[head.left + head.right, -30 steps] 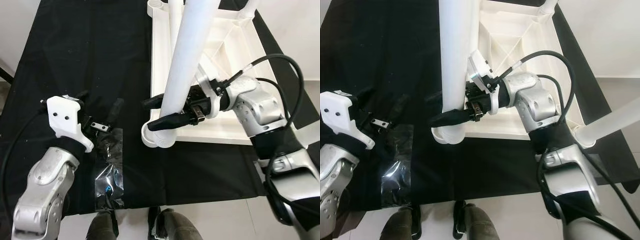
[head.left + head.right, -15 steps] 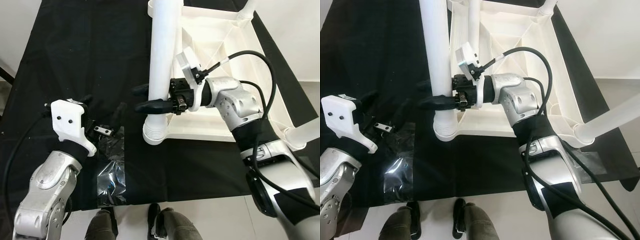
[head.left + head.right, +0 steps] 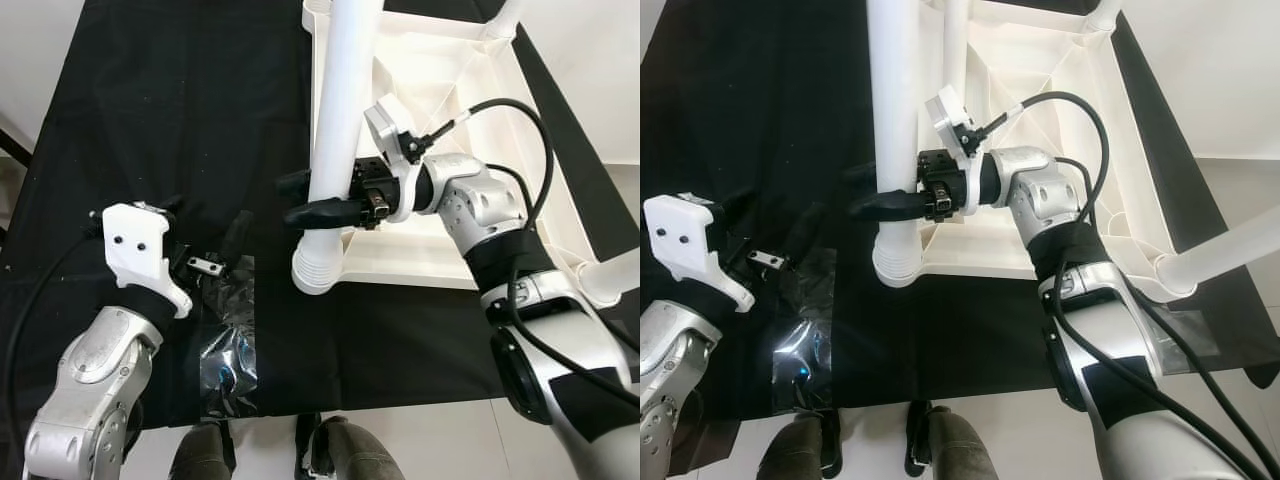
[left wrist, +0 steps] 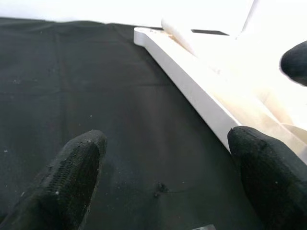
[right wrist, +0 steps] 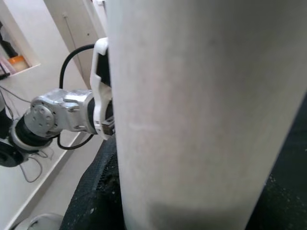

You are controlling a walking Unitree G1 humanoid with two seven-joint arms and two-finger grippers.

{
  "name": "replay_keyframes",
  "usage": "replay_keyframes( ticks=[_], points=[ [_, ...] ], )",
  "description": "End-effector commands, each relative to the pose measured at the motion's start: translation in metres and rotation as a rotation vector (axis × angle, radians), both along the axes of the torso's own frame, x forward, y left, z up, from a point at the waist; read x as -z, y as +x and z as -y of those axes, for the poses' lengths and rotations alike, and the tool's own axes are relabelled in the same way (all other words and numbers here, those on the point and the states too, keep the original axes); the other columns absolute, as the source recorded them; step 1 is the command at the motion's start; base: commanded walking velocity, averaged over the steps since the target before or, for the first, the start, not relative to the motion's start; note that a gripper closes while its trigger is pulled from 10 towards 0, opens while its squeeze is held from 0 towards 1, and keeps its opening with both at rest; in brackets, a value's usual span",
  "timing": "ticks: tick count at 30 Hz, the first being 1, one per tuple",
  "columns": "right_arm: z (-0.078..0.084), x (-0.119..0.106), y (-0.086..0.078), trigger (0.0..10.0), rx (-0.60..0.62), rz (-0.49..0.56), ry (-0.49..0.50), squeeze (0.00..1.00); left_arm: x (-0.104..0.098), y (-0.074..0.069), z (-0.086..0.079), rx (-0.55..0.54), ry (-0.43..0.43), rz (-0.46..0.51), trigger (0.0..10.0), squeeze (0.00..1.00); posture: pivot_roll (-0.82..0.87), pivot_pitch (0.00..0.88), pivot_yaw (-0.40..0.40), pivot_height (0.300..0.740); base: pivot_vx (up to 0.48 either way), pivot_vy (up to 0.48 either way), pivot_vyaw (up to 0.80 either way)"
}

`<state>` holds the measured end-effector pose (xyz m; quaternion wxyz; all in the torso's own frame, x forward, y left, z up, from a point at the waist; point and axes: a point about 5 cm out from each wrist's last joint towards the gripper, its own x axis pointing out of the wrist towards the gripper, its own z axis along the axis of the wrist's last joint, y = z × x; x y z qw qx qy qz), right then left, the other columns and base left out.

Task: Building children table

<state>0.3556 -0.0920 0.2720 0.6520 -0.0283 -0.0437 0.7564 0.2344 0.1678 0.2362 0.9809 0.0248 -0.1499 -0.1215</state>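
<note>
Table leg (image 3: 338, 120): white tube, standing near upright at the near left corner of the upturned tabletop, its ribbed lower end (image 3: 318, 272) sitting at the corner socket by the black cloth.
Tabletop (image 3: 465, 120): white plastic, lying underside up on the cloth, ribs running across the inside; 2nd leg (image 3: 1225, 250) is sticking out at the near right corner, more legs showing at the far corners.
Right gripper (image 3: 322, 198): reaching in from the right, black fingers clamping the leg from both sides, just above the ribbed end; wrist cam is looking straight at the white tube (image 5: 201, 110).
Left gripper (image 3: 205, 232): hovering low over the cloth, well apart from the leg, fingers (image 4: 76, 167) spread wide w/ nothing between them; tabletop edge (image 4: 192, 91) lying ahead of it.
Plastic bag (image 3: 225, 340): clear, crinkled, lying flat on the cloth just near the left gripper, light glinting on it.
Cloth (image 3: 180, 110): black, covering the work surface, pale floor showing round it.
Feet (image 3: 340, 455): a person's, standing at the near edge of the cloth.
</note>
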Motion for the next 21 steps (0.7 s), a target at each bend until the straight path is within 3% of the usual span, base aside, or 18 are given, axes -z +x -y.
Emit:
replay_keyframes(
  ticks=[1, 8, 15, 21],
  points=[
    [0.013, 0.043, 0.002, 10.0, 0.106, -0.068, -0.13, 0.0, 0.005, -0.003, 0.001, 0.007, 0.011, -0.031, 10.0, 0.0, 0.07, 0.388, -0.204, 0.74, 0.0, 0.0, 0.0],
    [0.018, 0.044, -0.002, 10.0, 0.094, 0.031, -0.187, 0.0, 0.006, -0.004, 0.001, 0.006, 0.012, -0.035, 10.0, 0.0, 0.07, 0.388, -0.204, 0.74, 0.0, 0.0, 0.0],
    [0.02, 0.045, -0.009, 10.0, 0.064, 0.195, -0.278, 0.0, 0.005, -0.003, 0.002, 0.012, 0.014, -0.036, 10.0, 0.0, 0.06, 0.383, -0.201, 0.74, 0.0, 0.0, 0.0],
    [0.024, 0.052, -0.011, 10.0, 0.064, 0.226, -0.317, 0.0, 0.005, -0.002, 0.001, 0.012, 0.016, -0.035, 10.0, 0.0, 0.06, 0.383, -0.201, 0.74, 0.0, 0.0, 0.0]
  ],
)
